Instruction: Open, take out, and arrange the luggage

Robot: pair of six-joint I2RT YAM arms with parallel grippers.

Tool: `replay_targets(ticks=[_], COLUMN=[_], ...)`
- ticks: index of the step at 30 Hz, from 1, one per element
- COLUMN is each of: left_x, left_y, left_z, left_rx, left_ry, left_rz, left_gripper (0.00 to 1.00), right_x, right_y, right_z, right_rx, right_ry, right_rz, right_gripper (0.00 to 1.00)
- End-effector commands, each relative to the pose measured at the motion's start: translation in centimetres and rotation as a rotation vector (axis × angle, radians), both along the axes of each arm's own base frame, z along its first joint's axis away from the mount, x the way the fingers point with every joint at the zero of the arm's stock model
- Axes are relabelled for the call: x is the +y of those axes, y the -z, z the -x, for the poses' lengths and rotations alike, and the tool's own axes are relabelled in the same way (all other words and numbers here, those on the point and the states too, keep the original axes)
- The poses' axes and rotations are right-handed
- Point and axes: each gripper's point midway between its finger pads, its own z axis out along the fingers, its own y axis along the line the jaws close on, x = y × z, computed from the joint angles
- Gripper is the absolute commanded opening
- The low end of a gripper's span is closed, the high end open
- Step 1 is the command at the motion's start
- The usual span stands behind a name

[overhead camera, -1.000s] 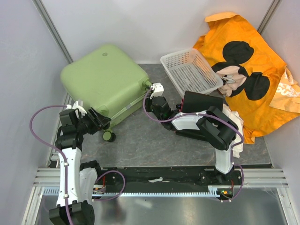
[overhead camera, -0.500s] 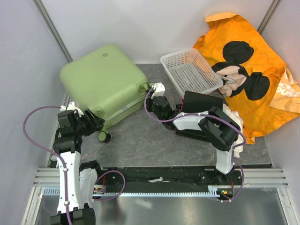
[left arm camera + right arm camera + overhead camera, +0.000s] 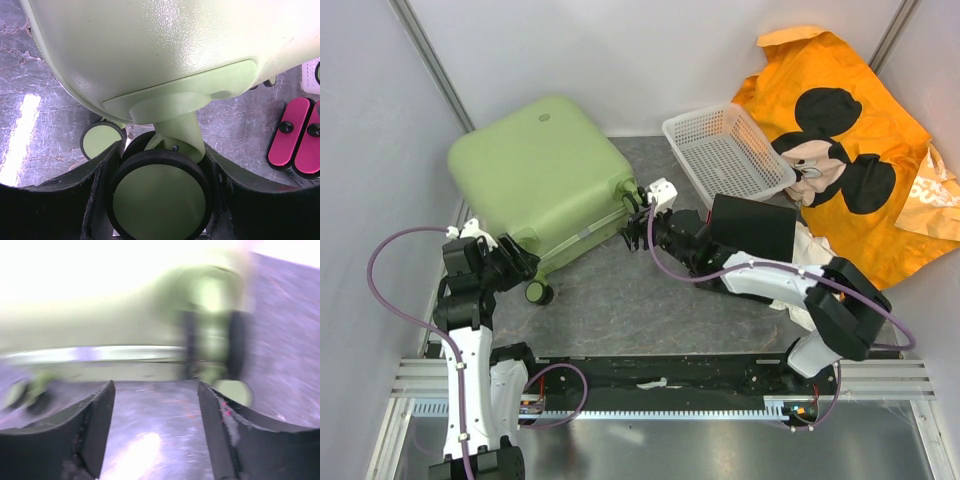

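Observation:
The pale green luggage (image 3: 535,165) lies closed on the grey table at the back left. My left gripper (image 3: 523,268) is at its near corner. In the left wrist view its jaws are shut on a black-rimmed wheel (image 3: 159,200) under the shell (image 3: 150,50), pressing it from both sides. A second wheel (image 3: 101,140) stands free to the left. My right gripper (image 3: 638,212) sits by the luggage's right corner. It is open in the blurred right wrist view (image 3: 156,405), with only bare table between its fingers. The luggage (image 3: 125,325) and a wheel (image 3: 212,340) lie just ahead.
A white mesh basket (image 3: 725,150) stands at the back centre. A black box (image 3: 750,225) with pink drawers (image 3: 295,135) is beside the right arm. An orange cartoon-mouse cloth (image 3: 840,150) covers the back right. White walls close the left and back.
My right gripper has opened and its arm has risen, elbow swung right. A second ago the left gripper drew the luggage's near corner slightly left; since then it has held still.

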Motion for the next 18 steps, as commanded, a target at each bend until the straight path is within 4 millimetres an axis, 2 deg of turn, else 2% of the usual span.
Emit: replay_targets(ticks=[1, 3, 4, 6, 7, 8, 9, 10, 11, 12, 13, 15, 16, 18], left_x=[2.5, 2.5, 2.5, 2.5, 2.2, 2.0, 2.0, 1.8, 1.8, 1.7, 1.6, 1.5, 1.5, 1.4], left_y=[-4.0, -3.6, -3.2, -2.9, -2.9, -2.9, -2.9, -2.6, -2.6, -2.6, -2.4, -2.5, -2.4, -2.3], left_z=[-3.2, -3.3, -3.3, -3.3, -3.4, -3.4, -3.5, -3.5, -3.6, -3.6, -3.6, -3.6, -3.6, -3.7], left_rx=[-0.217, -0.212, -0.204, -0.201, -0.206, -0.21, -0.215, -0.212, -0.213, -0.212, -0.208, -0.213, -0.21, -0.208], left_ry=[-0.061, -0.059, -0.057, -0.057, -0.044, -0.039, -0.036, -0.03, -0.027, -0.023, -0.018, -0.017, -0.013, -0.011], left_rz=[-0.112, -0.117, -0.115, -0.111, -0.102, -0.094, -0.09, -0.084, -0.081, -0.078, -0.074, -0.073, -0.07, -0.064], left_gripper=[0.02, 0.02, 0.01, 0.01, 0.02, 0.02, 0.02, 0.01, 0.01, 0.01, 0.02, 0.02, 0.01, 0.02], right_x=[1.7, 1.0, 0.4, -1.6, -1.7, -2.0, -2.2, -1.6, -1.6, -1.4, -1.1, -1.4, -1.2, -0.9], right_y=[-4.0, -5.1, -7.0, -7.4, -9.2, -8.2, -7.1, -8.7, -6.8, -4.3, -5.1, -2.5, -2.7, -1.8], right_z=[5.4, 5.7, 5.7, 3.8, 2.9, 2.5, 1.1, 0.1, -0.2, -1.7, -2.7, -4.2, -4.6, -5.0], right_rx=[-0.091, -0.117, -0.145, -0.137, -0.153, -0.124, -0.103, -0.129, -0.077, -0.058, -0.06, -0.016, -0.021, -0.017], right_ry=[-0.246, -0.236, -0.221, -0.098, -0.078, -0.091, -0.087, -0.105, -0.134, -0.147, -0.142, -0.124, -0.126, -0.148], right_rz=[-0.008, -0.013, -0.029, 0.031, 0.031, 0.106, 0.158, 0.176, 0.258, 0.348, 0.374, 0.458, 0.46, 0.472], right_gripper=[0.78, 0.85, 0.87, 0.96, 0.98, 0.98, 0.98, 0.98, 0.98, 0.98, 0.98, 0.98, 0.98, 0.98])
